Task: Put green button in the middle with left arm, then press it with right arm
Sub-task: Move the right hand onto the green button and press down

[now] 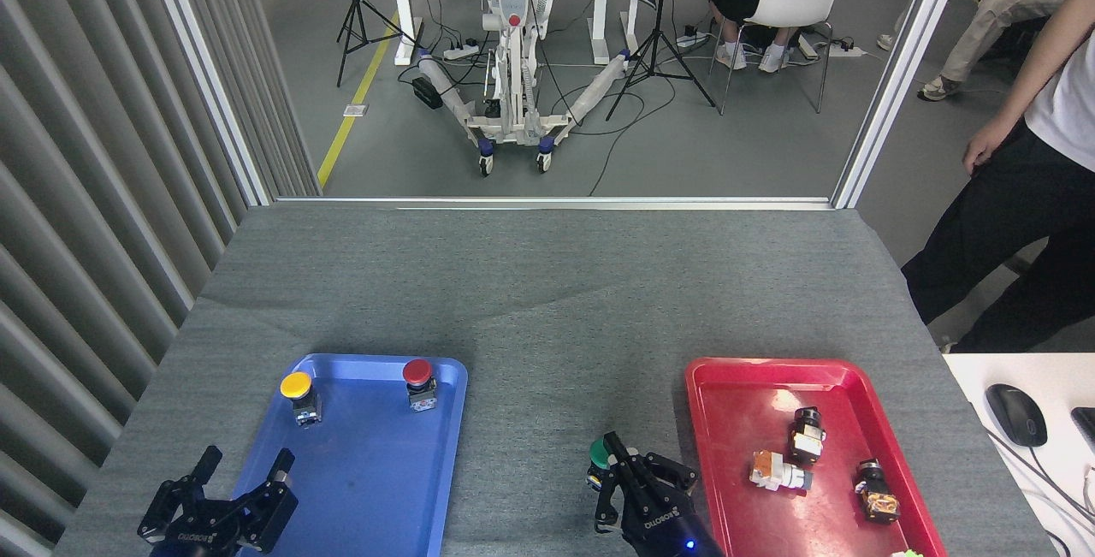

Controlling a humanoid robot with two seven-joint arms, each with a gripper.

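Grey ribbed wall panels (94,198) run down the left edge, beside the grey woven table (547,283). At the bottom left corner the left gripper (227,484) hovers over the table and the near left corner of the blue tray (368,488), its black fingers spread wide with nothing between them. On the far end of that tray stand a yellow button (298,394) and a red button (418,381), both upright and well apart from each other. On the bare fabric between the two trays sits the green button (599,456), only the left part of its cap showing, because the right gripper (637,476) lies over its right side. One finger (618,453) crosses the cap; the fingers look drawn together, but whether they are fully closed or actually touching the cap cannot be told. Just to the right lies the red tray (736,377), holding three small switch parts (774,471) scattered near its middle and right. Past the table's right edge a white desk carries a black mouse (1016,414), and a person (1018,198) in black trousers stands at the far right
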